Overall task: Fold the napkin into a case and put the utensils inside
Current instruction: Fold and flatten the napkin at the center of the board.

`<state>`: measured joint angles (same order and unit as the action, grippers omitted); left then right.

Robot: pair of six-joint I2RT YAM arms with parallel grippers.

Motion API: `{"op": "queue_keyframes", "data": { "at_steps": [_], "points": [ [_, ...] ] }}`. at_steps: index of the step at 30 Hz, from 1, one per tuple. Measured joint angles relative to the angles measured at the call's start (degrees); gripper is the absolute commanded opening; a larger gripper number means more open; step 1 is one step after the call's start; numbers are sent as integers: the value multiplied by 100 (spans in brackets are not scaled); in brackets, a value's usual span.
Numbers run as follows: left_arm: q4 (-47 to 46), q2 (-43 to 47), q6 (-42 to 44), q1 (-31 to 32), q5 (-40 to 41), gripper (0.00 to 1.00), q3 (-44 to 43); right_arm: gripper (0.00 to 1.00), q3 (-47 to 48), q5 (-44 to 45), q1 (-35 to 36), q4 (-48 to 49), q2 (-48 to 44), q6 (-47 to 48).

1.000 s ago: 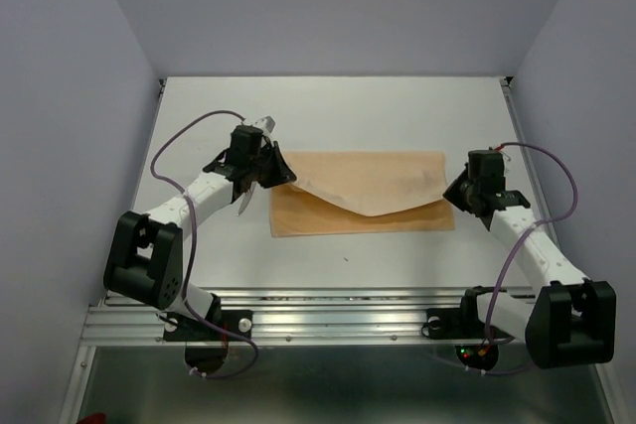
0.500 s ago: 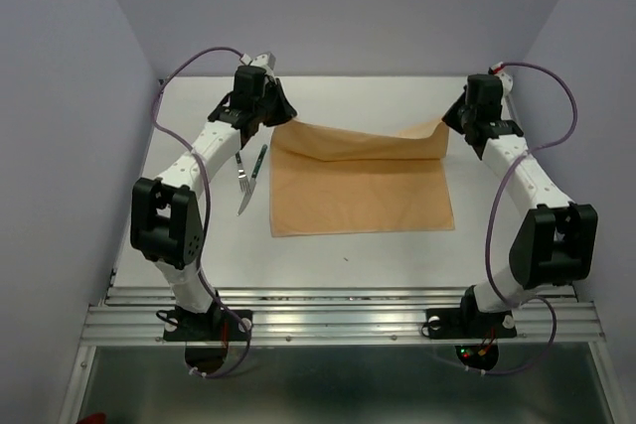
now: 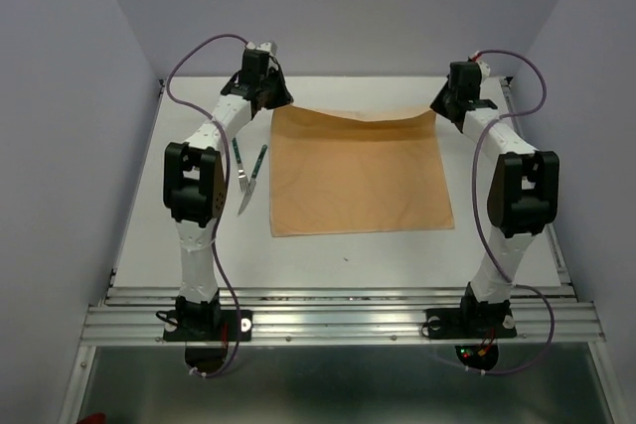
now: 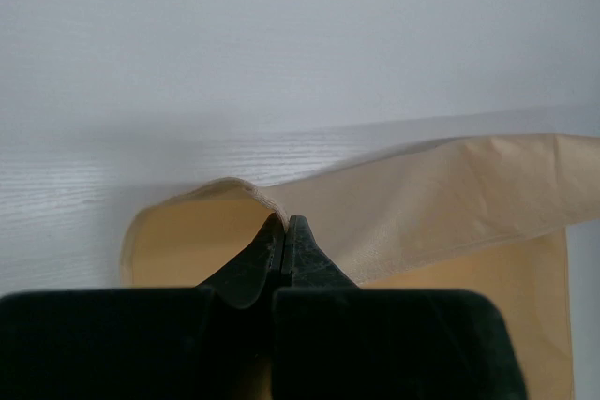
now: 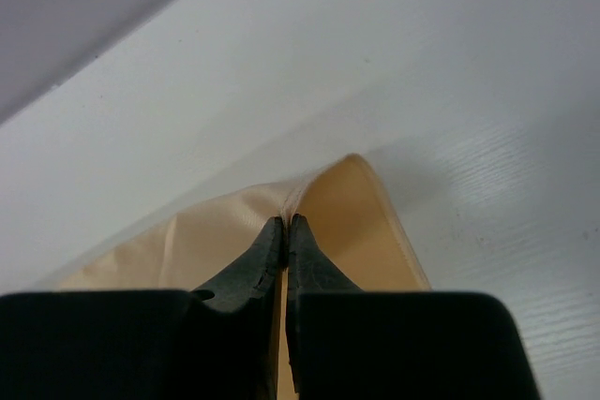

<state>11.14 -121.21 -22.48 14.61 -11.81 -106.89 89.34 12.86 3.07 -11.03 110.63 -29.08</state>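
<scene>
The peach-tan napkin (image 3: 358, 171) lies spread almost flat on the white table, with no case shape to it. My left gripper (image 3: 272, 103) is shut on its far left corner (image 4: 246, 189), the cloth pinched between the black fingertips. My right gripper (image 3: 437, 106) is shut on the far right corner (image 5: 323, 180). Both corners are held a little above the table near its back edge. Two utensils with dark green handles lie left of the napkin: a fork (image 3: 240, 168) and a knife (image 3: 252, 180).
Both arms stretch far forward along the napkin's sides. The white table (image 3: 348, 260) has raised edges at the left and right. Grey walls close in the back and both sides. A metal rail (image 3: 338, 310) runs along the near edge.
Both grippers have carried the napkin's top layer away from the near edge toward the back of the table, unfolding it from a half-fold to nearly flat. The utensils came into view.
</scene>
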Motion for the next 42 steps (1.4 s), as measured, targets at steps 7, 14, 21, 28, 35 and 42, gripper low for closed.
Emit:
{"op": "queue_keyframes", "data": {
  "at_steps": [7, 14, 21, 28, 35, 42],
  "points": [
    [177, 7, 44, 13, -149, 0, 140, 1, -354, -118, -74, 114, -162, 0],
    [321, 1012, 37, 129, -59, 0, 1432, 1, -1392, -417, -162, -208, -1141, -120],
    [155, 2319, -103, 417, -177, 0, 3058, 1, -2634, -695, -160, -535, -2341, -243],
    [-74, 2802, -404, 662, -310, 0, 4041, 1, -3724, -846, -162, -793, -3032, -291],
    [-243, 3156, -503, 870, -136, 0, 4398, 1, -4227, -876, -162, -929, -3469, -323],
    [-317, 3355, -457, 981, -94, 0, 4769, 1, -4371, -990, -162, -1023, -3692, -275]
  ]
}}
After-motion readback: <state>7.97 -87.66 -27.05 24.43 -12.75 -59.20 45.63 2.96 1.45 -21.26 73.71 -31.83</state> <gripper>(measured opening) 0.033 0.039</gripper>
